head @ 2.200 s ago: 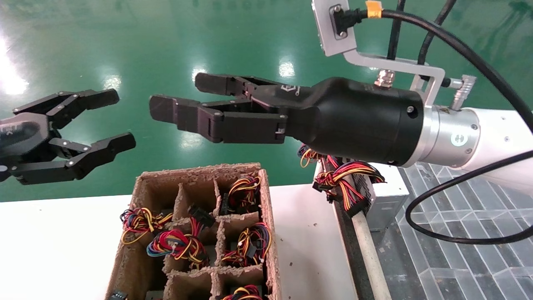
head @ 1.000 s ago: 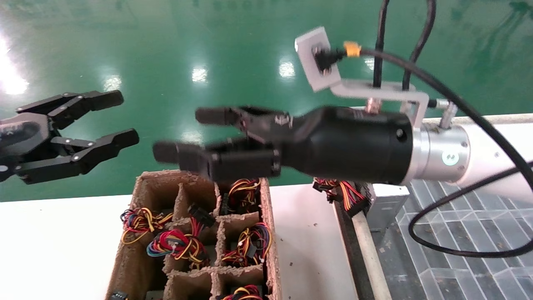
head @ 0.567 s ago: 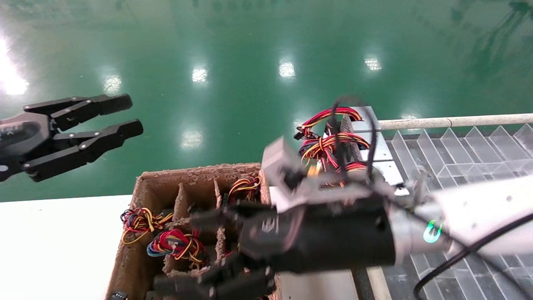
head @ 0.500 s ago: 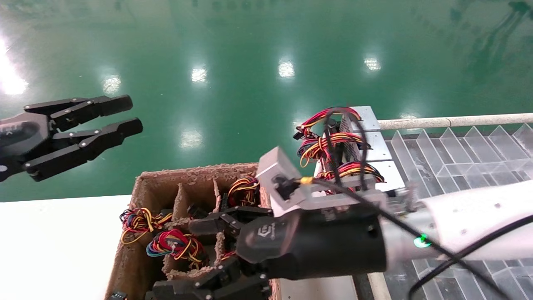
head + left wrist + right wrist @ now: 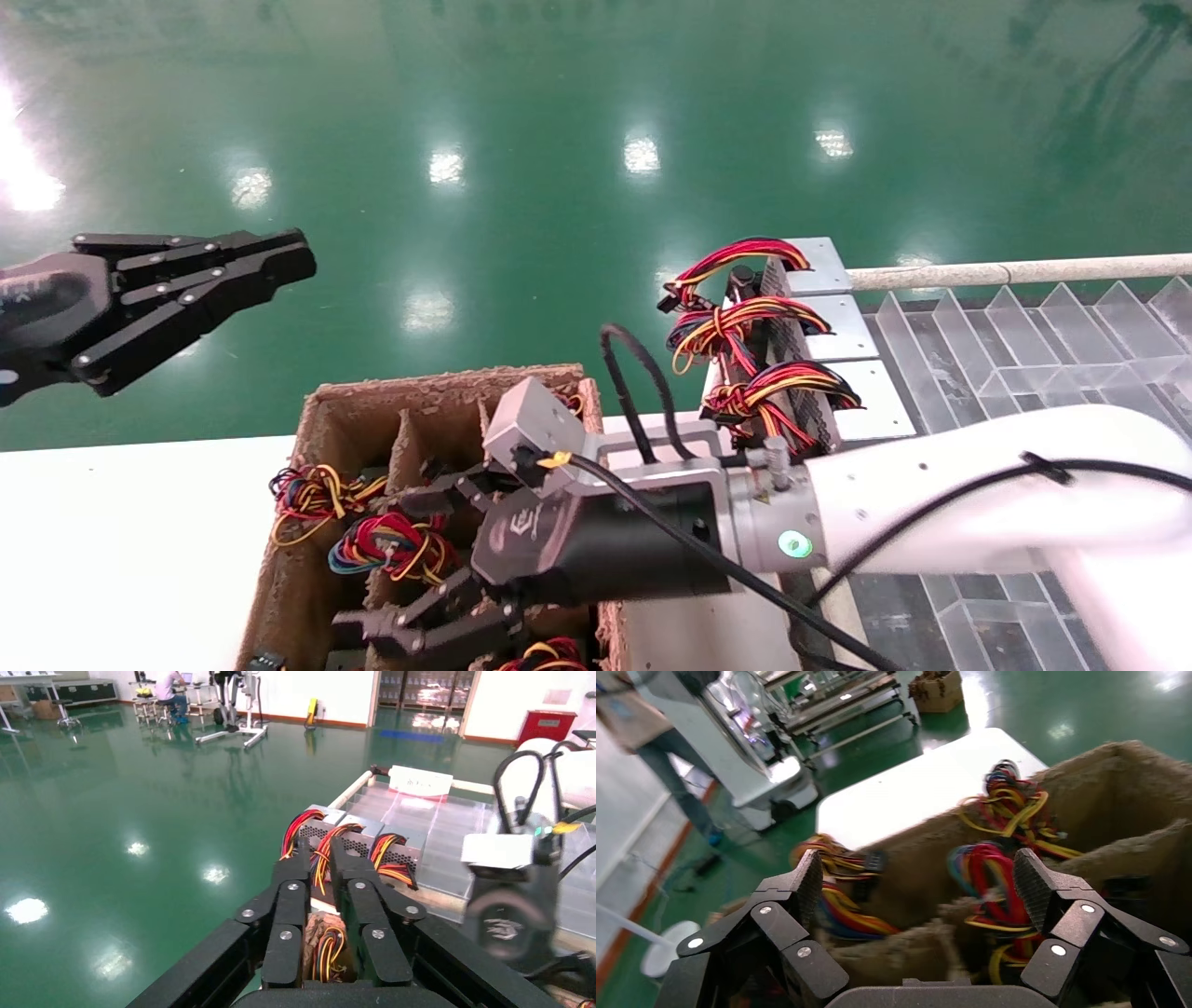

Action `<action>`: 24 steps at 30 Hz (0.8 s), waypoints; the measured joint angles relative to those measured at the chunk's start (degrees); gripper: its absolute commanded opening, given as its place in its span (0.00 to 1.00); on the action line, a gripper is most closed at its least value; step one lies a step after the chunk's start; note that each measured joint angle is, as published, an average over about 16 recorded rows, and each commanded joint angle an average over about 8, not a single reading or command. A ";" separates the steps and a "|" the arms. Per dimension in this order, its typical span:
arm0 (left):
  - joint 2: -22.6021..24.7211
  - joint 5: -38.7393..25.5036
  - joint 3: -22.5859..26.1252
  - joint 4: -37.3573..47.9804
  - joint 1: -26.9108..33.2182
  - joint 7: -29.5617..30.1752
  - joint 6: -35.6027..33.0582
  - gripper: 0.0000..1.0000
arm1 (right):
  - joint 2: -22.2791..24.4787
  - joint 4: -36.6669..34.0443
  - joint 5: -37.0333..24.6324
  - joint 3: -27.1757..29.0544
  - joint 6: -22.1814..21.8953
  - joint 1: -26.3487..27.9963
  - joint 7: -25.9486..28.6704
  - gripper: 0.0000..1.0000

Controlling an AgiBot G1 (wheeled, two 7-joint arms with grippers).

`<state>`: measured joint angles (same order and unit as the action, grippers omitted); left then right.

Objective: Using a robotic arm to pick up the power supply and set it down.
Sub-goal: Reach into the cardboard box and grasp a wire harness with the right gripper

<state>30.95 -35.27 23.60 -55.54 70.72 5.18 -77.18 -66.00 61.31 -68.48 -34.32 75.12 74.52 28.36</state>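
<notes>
Over the cardboard crate [image 5: 317, 424], right hand [image 5: 424, 554] spread wide; its logo seems unreadable; left hand [image 5: 279, 261] together.

A divided cardboard box [image 5: 317, 419] of wire bundles sits on a white table [image 5: 121, 550], beside a clear ribbed tray [image 5: 1015, 345].

1. The right gripper [image 5: 916, 888] fills the near part of the view, its two black fingers [image 5: 800, 896] spread wide apart with nothing between them.
2. Past the fingers lies a brown pulp tray [image 5: 1130, 776] with raised dividers.
3. A red, blue and yellow wire bundle [image 5: 981, 881] sits in one compartment; a yellow-and-blue bundle [image 5: 1011, 808] sits farther off.
4. A white table [image 5: 912, 794] stands beyond the tray.
</notes>
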 measured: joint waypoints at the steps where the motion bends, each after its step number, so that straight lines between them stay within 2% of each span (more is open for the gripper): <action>1: 0.00 0.00 0.00 0.00 0.00 0.00 0.00 0.00 | -0.54 -1.25 -0.29 -0.15 0.15 0.25 -1.19 0.00; 11: 0.00 0.00 0.00 0.00 0.00 0.00 0.00 0.00 | -5.32 -13.52 -1.71 -1.06 2.36 3.23 -11.52 0.00; 24: 0.00 0.00 0.00 0.00 0.00 0.00 0.00 0.00 | -8.73 -25.24 -2.76 -2.03 5.19 6.24 -20.39 0.00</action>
<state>30.95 -35.27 23.60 -55.54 70.72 5.18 -77.18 -74.73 36.07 -71.24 -36.35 80.31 80.76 7.97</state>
